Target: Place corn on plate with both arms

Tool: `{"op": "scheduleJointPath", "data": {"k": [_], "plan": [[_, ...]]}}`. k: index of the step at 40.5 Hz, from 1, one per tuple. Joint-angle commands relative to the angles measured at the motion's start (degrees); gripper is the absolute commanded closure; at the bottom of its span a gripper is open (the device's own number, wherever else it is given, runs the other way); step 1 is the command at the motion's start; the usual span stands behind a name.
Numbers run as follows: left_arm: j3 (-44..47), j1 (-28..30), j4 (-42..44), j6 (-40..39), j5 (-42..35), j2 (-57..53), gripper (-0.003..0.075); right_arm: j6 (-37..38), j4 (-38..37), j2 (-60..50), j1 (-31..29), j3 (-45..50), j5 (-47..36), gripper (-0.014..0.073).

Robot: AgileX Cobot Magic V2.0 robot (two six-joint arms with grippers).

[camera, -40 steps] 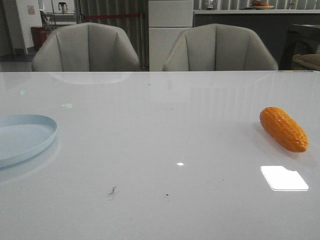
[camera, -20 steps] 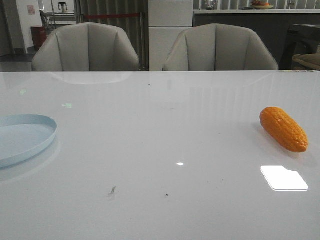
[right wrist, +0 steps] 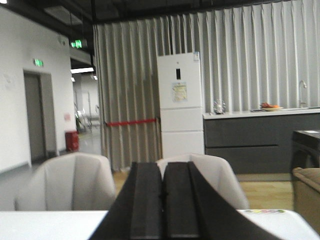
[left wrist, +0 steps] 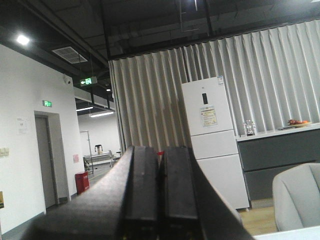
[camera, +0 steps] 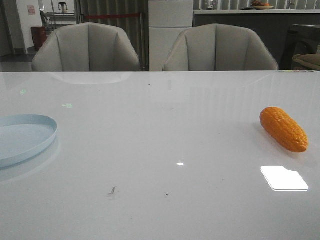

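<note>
Black fingers of the left gripper (left wrist: 160,195) press flat against each other in the left wrist view, with only a thin seam between them and nothing held. They point out into the room rather than down at the table: behind them hang pale pleated curtains (left wrist: 270,85), with a white refrigerator (left wrist: 212,145) standing in front and a doorway in the white wall to one side. A sliver of a pale chair back shows at the edge of that picture, cut off by the frame.

From the front, neither arm shows at all. The pale blue plate (camera: 47,131) lies at the far left of the glossy white table (camera: 160,200), and the frame's edge cuts off most of it, so only part of the rim and the shallow inside can be seen. Nothing rests on the visible part. Two small dark specks sit on the tabletop nearer the camera, too small to make out. Beyond the table's far edge stand two beige chairs (camera: 86,47), side by side.

Well apart from the plate, at the far right of the table, the orange corn (camera: 283,128) lies on its side, slanted, with its narrower end toward the camera and the right edge. A bright patch of reflected light lies on the table just in front of it.

The right gripper (right wrist: 162,200) is likewise closed finger to finger on nothing, aimed over the table's far edge at the chairs and a dark counter.
</note>
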Motion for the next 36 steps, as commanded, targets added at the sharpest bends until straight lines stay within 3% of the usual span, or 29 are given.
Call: {"op": "scheduleJointPath", "data": {"k": [1, 12, 27, 36], "plan": [[-8.23, -0.44, 0.45, -0.32, 0.37, 7.49, 0.0631, -0.34, -4.3, 7.16, -0.19, -7.8, 1.3, 0.0533], [-24.03, -0.44, 0.22, -0.32, 16.2, 28.69, 0.0631, -0.34, -4.6, 28.29, -0.19, -17.88, 8.34, 0.0533], [-25.09, -0.44, -5.39, -0.32, 26.65, 46.47, 0.0631, -0.34, -4.6, 47.04, -0.19, -18.24, 16.05, 0.0532], [-25.09, -0.44, -6.36, -0.32, 25.98, 49.08, 0.0629, -0.34, -4.6, 49.04, -0.19, -18.24, 19.31, 0.0529]]}}
